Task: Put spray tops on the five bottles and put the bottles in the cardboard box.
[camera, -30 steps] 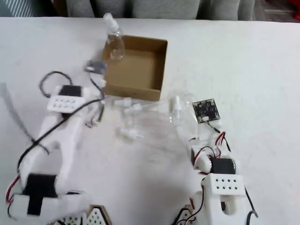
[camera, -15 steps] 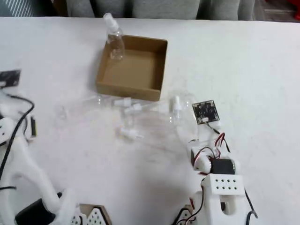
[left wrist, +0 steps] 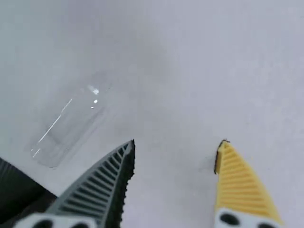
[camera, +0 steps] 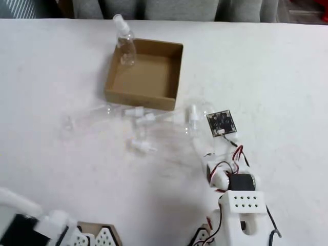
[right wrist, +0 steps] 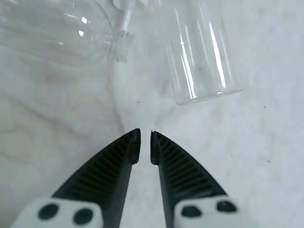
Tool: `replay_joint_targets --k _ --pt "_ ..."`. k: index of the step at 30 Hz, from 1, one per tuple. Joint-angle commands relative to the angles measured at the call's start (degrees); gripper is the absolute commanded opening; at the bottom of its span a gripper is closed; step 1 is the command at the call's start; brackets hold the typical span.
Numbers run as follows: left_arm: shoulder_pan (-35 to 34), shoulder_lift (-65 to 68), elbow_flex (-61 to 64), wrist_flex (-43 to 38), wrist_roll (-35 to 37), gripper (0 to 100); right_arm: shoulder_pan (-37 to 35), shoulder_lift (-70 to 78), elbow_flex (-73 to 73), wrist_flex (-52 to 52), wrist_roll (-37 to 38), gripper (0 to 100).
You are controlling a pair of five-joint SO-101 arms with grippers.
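From above, we are seeing the cardboard box (camera: 141, 98) holding one capped bottle (camera: 124, 47), which seems to be standing in its far corner; nothing else is sitting in the box. Loose bottles (camera: 193, 125) and spray tops (camera: 139, 111) are lying on the table (camera: 266, 66) just in front of it.

In the left wrist view, the left gripper (left wrist: 175, 147) is hanging empty with its fingers well apart, near a lying bottle (left wrist: 66, 124).

In the right wrist view, the right gripper (right wrist: 145, 137) is pointing between two clear bottles (right wrist: 199, 52), its fingers almost together on nothing. We are judging that, going forward like this, it would send them rolling rather than grasp one.
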Motion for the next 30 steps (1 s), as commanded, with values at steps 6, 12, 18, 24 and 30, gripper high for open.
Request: replay_joint_targets --k 6,12,18,24,30 --pt "-3.12 26.86 -25.67 -3.08 -0.70 28 -0.31 -0.57 -0.44 -0.92 0.53 1.8" --pt "-3.30 42.15 -42.90 -3.52 -4.40 28 -0.31 -0.57 -0.44 -0.92 0.53 1.8" --pt "-3.21 52.88 -54.07 -2.90 -5.89 28 -0.40 -0.57 -0.44 -0.92 0.53 1.8" --pt "-3.30 58.51 -62.15 9.05 -13.80 28 -0.40 -0.57 -0.44 -0.92 0.53 1.8" --pt "-3.03 61.05 -71.03 17.32 -14.77 28 -0.40 -0.48 -0.44 -0.92 0.53 1.8"
